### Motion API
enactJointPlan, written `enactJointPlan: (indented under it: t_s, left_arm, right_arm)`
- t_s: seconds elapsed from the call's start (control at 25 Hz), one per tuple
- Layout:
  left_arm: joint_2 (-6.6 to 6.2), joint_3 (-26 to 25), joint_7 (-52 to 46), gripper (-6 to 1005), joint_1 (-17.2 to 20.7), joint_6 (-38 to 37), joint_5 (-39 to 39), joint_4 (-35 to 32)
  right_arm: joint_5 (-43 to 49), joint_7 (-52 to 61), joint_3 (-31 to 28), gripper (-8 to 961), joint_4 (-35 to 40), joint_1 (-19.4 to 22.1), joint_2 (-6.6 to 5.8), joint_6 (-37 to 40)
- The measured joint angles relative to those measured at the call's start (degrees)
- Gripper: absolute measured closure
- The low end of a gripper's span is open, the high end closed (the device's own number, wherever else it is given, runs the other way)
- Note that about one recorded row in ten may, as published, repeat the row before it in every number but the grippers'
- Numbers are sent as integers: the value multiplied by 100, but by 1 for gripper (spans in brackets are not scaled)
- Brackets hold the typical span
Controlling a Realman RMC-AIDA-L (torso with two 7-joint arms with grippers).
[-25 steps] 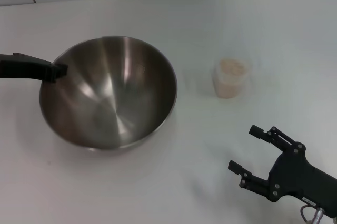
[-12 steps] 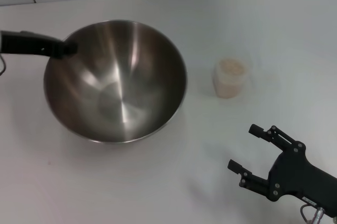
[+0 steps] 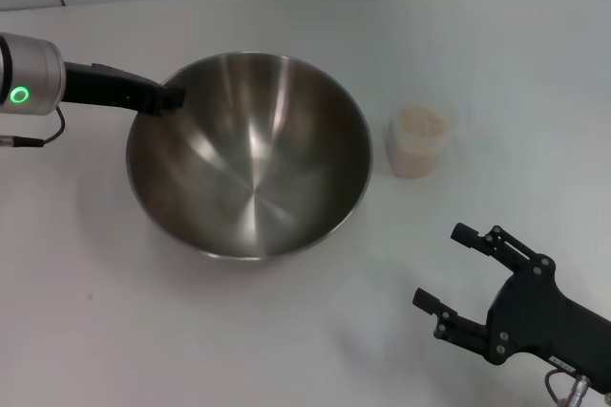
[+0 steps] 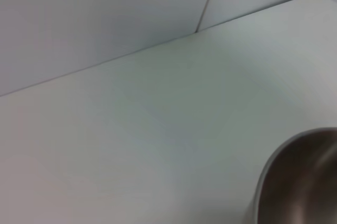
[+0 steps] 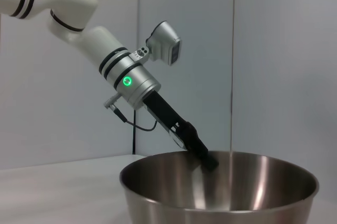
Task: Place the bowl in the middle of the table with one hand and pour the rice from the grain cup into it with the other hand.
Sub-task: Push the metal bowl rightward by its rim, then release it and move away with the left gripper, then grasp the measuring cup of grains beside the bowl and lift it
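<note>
Two grippers: left gripper (image 3: 172, 97) clamped on wide shiny stainless-steel bowl (image 3: 250, 170) rim for positioning.
Right gripper (image 3: 458, 277): jaws apart, near the bowl, idle.
Small clear rice-filled cup (image 3: 417, 142): just beside the bowl, upright, untouched.

The bowl (image 3: 250, 156) is a large round stainless-steel mixing bowl with a shiny brushed inside, and nothing lies in it. It sits on the white table (image 3: 496, 63) with its mouth tipped slightly toward the grain cup. The left gripper (image 3: 170, 97) grips the rim on the side away from the grain cup. In the right wrist view the bowl (image 5: 221, 190) shows its curved outer wall and bright rim.

The grain cup (image 3: 417, 142) is small, clear plastic, far narrower than the bowl. It stands upright on the table just beside the bowl, not touching it. The rice (image 3: 421, 122), pale beige grains, fills it almost to the brim.
</note>
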State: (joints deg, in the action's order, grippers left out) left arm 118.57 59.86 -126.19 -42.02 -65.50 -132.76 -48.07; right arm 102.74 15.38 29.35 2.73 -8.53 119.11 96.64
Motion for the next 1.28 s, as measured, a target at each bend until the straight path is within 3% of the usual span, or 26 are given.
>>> enactJointPlan:
  t_s: [0.44, 0.52, 0.68, 0.8, 0.84, 0.96, 1.0, 1.12, 1.28]
  left_arm:
    - [6, 108, 573, 843, 247, 31, 472, -120]
    - [-8, 114, 812, 832, 460, -187, 783, -545]
    - [8, 115, 1204, 687, 871, -617, 979, -1397]
    - [10, 119, 1583, 590, 1209, -829, 1291, -1846]
    - [-11, 121, 2265, 565, 1737, -1113, 1917, -2241]
    - [-18, 119, 2753, 492, 2026, -1285, 2284, -2376]
    - [-19, 105, 3187, 468, 2288, -1450, 2585, -2451]
    - [-30, -66, 4150, 394, 2927, -2016, 3150, -2367]
    - [-18, -371, 4751, 271, 3144, -2292, 3254, -1930]
  right_arm:
    - [0, 0, -8, 128, 0, 0, -2, 4]
    - [0, 0, -31, 128, 0, 0, -1, 4]
    - [-5, 0, -214, 128, -8, 8, 5, 5]
    - [-9, 0, -591, 128, -39, 54, 11, -2]
    - [-10, 1, -786, 127, -54, 74, 16, -26]
    - [-12, 35, -1436, 127, -187, 124, 26, -192]
    - [-13, 44, -1667, 127, -246, 139, 28, -246]
    - [-15, 51, -2378, 127, -400, 177, 29, -465]
    - [-18, 52, -3070, 127, -532, 121, 38, -897]
